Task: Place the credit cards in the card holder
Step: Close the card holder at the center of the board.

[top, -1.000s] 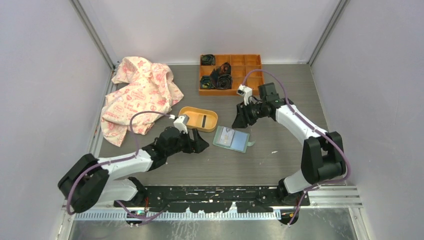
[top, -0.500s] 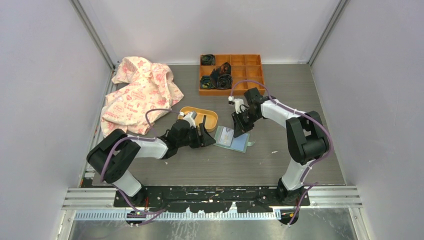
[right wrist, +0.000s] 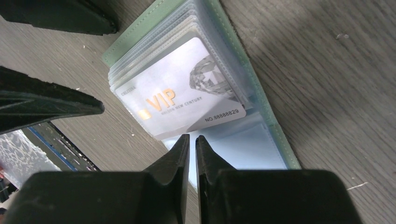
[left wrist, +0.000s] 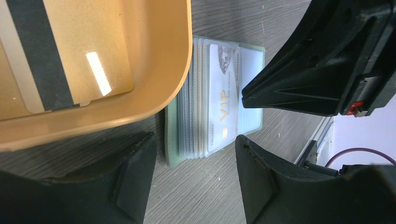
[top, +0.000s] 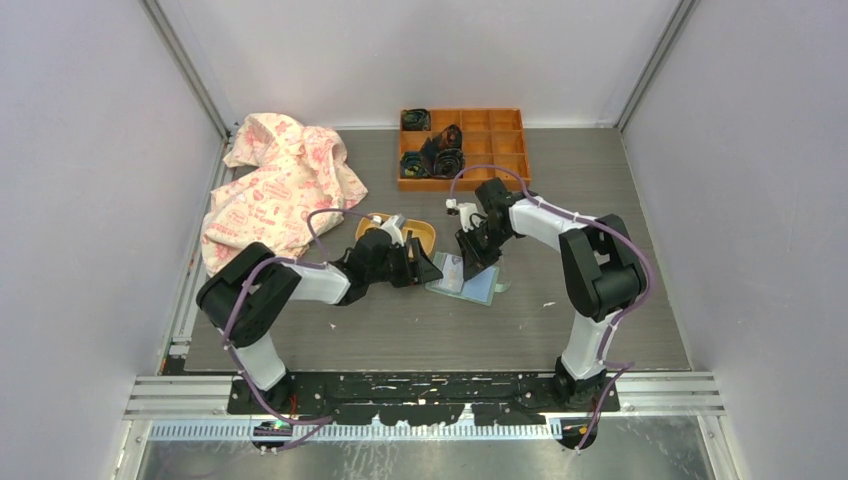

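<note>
The right gripper point(right wrist: 192, 138), tips pinched to a sliver with nothing I can see caught, points at the open card holder point(right wrist: 140, 44) from its 12 o'clock beside the VIP card point(right wrist: 180, 100) on its sleeves, while the left gripper point(left wrist: 195, 140), spread wide and empty, flanks its 9 o'clock edge by the yellow dish point(left wrist: 154, 70)
</note>
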### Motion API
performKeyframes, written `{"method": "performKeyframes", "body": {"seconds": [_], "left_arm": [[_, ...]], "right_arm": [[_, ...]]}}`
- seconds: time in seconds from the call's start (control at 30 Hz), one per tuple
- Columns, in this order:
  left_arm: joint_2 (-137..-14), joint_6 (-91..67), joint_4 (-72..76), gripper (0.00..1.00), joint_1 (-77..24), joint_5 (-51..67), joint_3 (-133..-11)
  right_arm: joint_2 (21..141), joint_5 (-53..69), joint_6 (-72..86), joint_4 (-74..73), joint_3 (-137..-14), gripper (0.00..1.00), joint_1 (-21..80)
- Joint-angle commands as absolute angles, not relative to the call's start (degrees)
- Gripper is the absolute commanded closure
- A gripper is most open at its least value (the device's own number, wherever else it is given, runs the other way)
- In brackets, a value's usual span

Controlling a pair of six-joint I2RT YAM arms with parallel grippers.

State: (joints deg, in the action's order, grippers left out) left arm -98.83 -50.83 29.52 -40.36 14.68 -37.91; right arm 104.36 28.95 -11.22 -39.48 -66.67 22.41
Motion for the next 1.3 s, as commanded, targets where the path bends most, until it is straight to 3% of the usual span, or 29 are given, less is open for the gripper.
{"method": "performKeyframes", "body": {"seconds": [0.0, 0.47, 1.27], "left_arm": [[-101.46, -50.49, 26.47, 0.36, -40.15, 14.95, -38.45], [-102.96, -53.53, 32.99, 0.48, -42.11, 18.19, -38.54], [-102.65, -58.51, 35.87, 0.65, -45.24, 13.47, -41.21]], "right_arm": [[105.47, 28.56, -11.26, -39.81, -69.33, 0.84, 22.50], [106.35, 29.21, -11.16, -40.16, -69.85, 0.84, 22.51], [106.44, 30.49, -12.08, -42.27, -70.75, 0.84, 22.43]]}}
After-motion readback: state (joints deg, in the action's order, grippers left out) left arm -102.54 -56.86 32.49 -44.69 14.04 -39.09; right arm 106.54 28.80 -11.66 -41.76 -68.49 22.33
